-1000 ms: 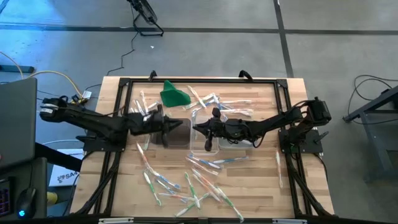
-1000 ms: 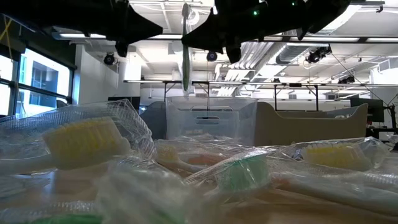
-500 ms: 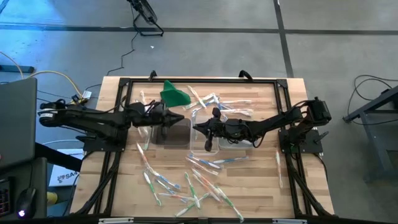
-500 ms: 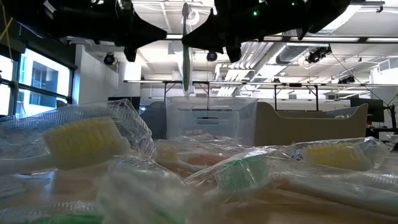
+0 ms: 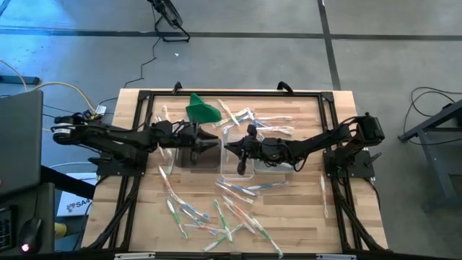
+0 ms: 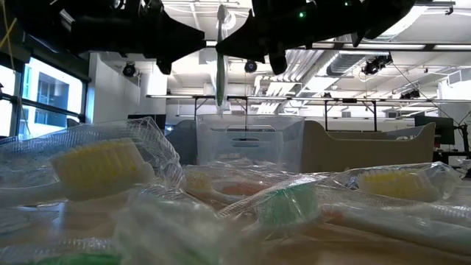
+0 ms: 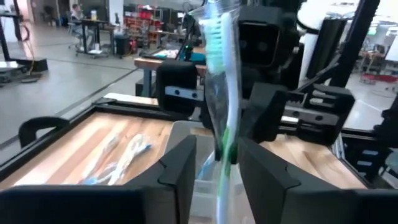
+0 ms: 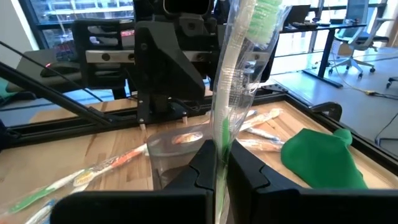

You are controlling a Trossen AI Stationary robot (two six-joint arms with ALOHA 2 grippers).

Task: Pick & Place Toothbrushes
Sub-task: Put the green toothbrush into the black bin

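Note:
My right gripper point(image 5: 231, 149) is shut on a wrapped toothbrush point(image 6: 219, 55) with a green bristle head point(image 8: 264, 12). It holds the brush upright above a clear tub point(image 5: 240, 160). My left gripper point(image 5: 214, 141) is open and points level at the brush from the table's left. In the left wrist view the toothbrush point(image 7: 225, 124) shows between my left gripper's point(image 7: 217, 168) fingers, a little beyond their tips, and they touch nothing. More wrapped toothbrushes lie on the wood at the near side point(image 5: 231, 217) and the far side point(image 5: 256, 119). My right gripper pinches the toothbrush's handle point(image 8: 219, 146), wrapper and all, between its two fingers, just above the middle of the brush. The fingers come level from the table's right and lie across the brush. The brush stands upright, head up, lifted clear above the tub.
A green cloth lump point(image 5: 202, 110) lies at the far left. Clear tubs point(image 6: 250, 140) stand at mid-table under the grippers. A black frame point(image 5: 144, 97) runs around the wooden table. Wrapped toothbrushes point(image 6: 103, 165) crowd the near edge in the low view.
My left gripper has gone toward the table's right, closer to the held toothbrush, and has opened. The right gripper and the toothbrush have kept still.

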